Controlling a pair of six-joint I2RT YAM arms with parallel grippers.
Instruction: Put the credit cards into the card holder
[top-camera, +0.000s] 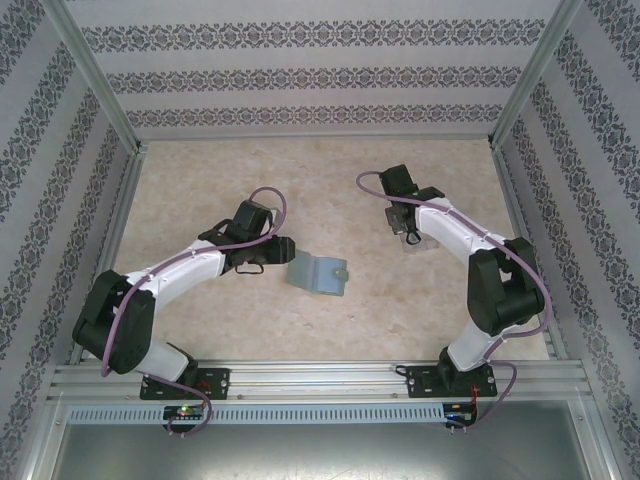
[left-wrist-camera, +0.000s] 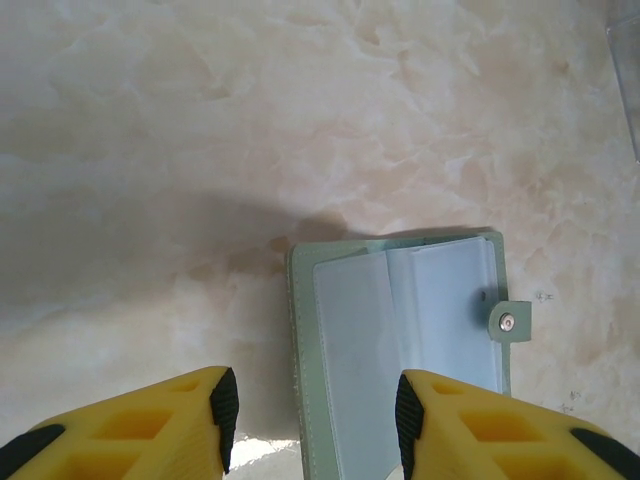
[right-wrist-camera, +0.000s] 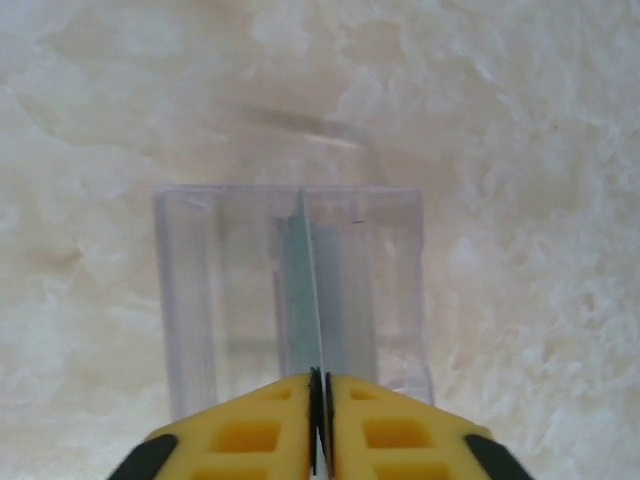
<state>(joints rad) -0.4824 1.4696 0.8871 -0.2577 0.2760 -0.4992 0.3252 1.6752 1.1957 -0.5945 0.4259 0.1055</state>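
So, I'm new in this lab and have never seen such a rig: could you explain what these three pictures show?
This is a robot with a left arm and a right arm bolted at the near edge of a table. One picture looks down from above and behind them. The other two come from a camera on each wrist, so the yellow blocks are that arm's own fingers. On the table lies an open green card holder with clear sleeves and a snap tab. The left gripper hangs open over it, holding nothing. The right gripper is pinched shut on a thin pale credit card, seen edge-on, at a clear plastic box.
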